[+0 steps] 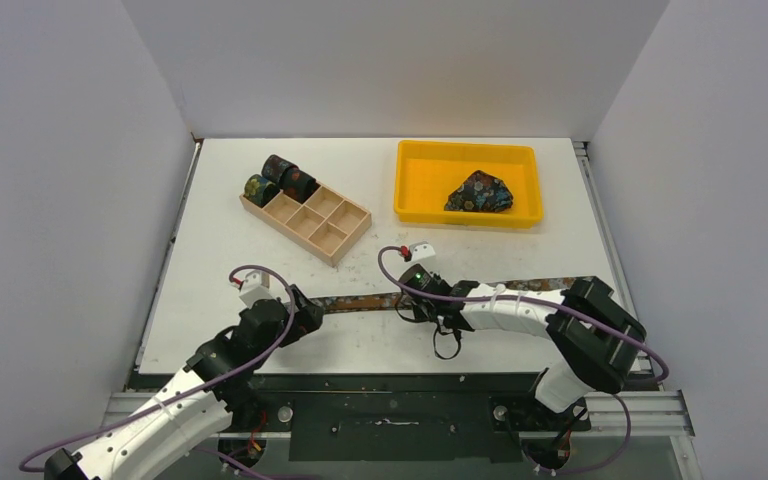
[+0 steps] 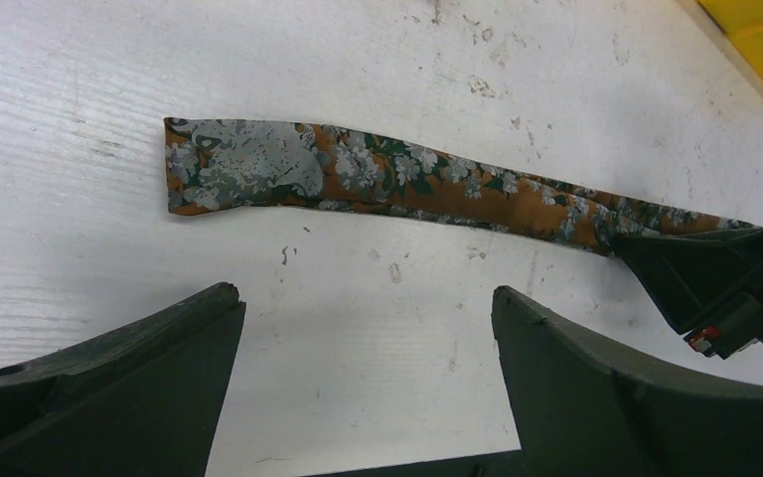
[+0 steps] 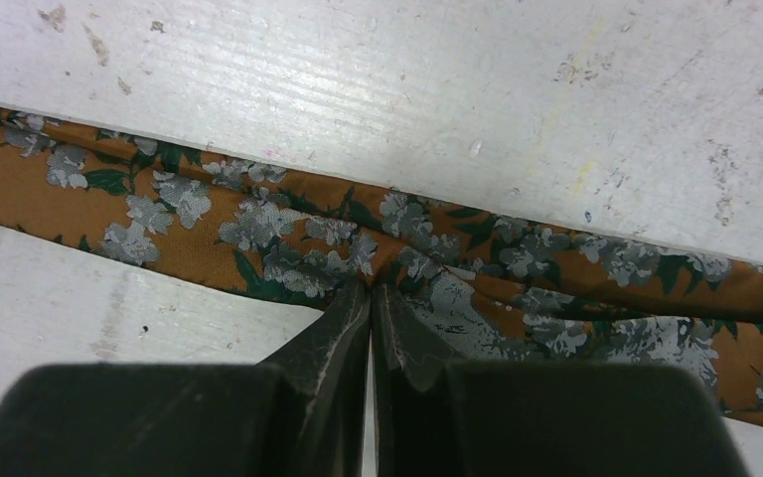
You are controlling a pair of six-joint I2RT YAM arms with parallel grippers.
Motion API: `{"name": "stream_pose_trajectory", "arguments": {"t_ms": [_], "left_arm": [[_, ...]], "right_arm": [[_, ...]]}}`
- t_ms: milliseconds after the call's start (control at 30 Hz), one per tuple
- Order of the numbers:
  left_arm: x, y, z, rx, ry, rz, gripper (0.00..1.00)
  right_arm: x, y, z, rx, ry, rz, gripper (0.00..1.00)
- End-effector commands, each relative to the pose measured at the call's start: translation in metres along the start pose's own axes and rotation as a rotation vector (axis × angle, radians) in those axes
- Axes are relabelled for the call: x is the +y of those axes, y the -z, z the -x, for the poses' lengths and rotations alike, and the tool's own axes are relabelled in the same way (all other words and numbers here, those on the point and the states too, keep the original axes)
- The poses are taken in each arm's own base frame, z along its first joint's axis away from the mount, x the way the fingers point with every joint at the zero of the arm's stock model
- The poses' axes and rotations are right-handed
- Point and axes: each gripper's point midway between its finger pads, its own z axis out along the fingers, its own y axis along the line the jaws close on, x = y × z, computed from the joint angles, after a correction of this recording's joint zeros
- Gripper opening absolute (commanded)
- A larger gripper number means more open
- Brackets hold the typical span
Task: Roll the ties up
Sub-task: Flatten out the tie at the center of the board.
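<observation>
**Operator:** What am I looking at?

**Describer:** A white table (image 1: 220, 250) boxed in by plain white walls (image 1: 70, 180) at the left, back and right of the top view. At upper centre-left sits a wooden compartment box (image 1: 290, 233). Three rolled ties (image 1: 282, 178) stand at its far end, and the other compartments look empty. At upper right, a yellow tray (image 1: 420, 180) holds one crumpled tie (image 1: 480, 192), dark with a blue floral print.

**Operator:** And the one in hand?

**Describer:** A flat tie (image 2: 407, 179), rust-orange with grey-white flowers, lies stretched across the lower middle of the top view, unrolled. Your right claw (image 3: 371, 293) is closed, its tips pinching a pucker of that fabric partway along the strip. Your left claw (image 2: 363, 298) stands wide open and holds nothing. It hovers just below the tie's squared left end in its own view, not touching it.

**Operator:** So how far along?

**Describer:** By my reading, three ties are done, this one is laid out but not yet rolled, and the one in the tray is untouched.

**Operator:** Room to work?

**Describer:** The tie runs well in from the table's near edge, at the bottom of the top view, so you have clear margin toward the arm bases. Bare tabletop lies between the tie and both the box and the tray. The tie's right end passes under your right arm, where I cannot see it.
</observation>
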Motion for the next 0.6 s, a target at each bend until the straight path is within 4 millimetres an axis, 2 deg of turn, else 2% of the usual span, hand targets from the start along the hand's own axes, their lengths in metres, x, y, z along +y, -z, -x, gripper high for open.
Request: {"name": "stream_pose_trajectory", "arguments": {"t_ms": [0, 100, 133, 233, 333, 433, 500, 567], "left_arm": [[-0.002, 0.002, 0.007, -0.018, 0.013, 0.012, 0.95], [-0.001, 0.003, 0.008, -0.019, 0.013, 0.016, 0.95], [-0.001, 0.003, 0.009, -0.022, 0.013, 0.017, 0.95], [-0.001, 0.006, 0.015, -0.042, 0.009, 0.020, 0.93], [-0.006, 0.009, 0.022, -0.061, 0.000, 0.009, 0.89], [-0.014, 0.009, 0.025, -0.060, -0.010, -0.009, 0.85], [-0.019, 0.005, 0.024, -0.048, -0.017, -0.016, 0.77], [-0.023, -0.001, 0.021, -0.033, -0.019, -0.019, 0.64]], "right_arm": [[0.015, -0.006, 0.017, -0.042, -0.006, 0.031, 0.05], [0.017, -0.007, 0.018, -0.046, -0.012, 0.036, 0.06], [0.017, -0.006, 0.019, -0.050, -0.015, 0.037, 0.11], [0.014, 0.003, 0.025, -0.078, -0.035, 0.041, 0.39], [0.010, 0.015, 0.035, -0.113, -0.057, 0.045, 0.55], [0.004, 0.026, 0.043, -0.143, -0.080, 0.049, 0.59], [-0.001, 0.033, 0.048, -0.168, -0.104, 0.051, 0.59], [-0.013, 0.038, 0.051, -0.196, -0.140, 0.037, 0.59]]}}
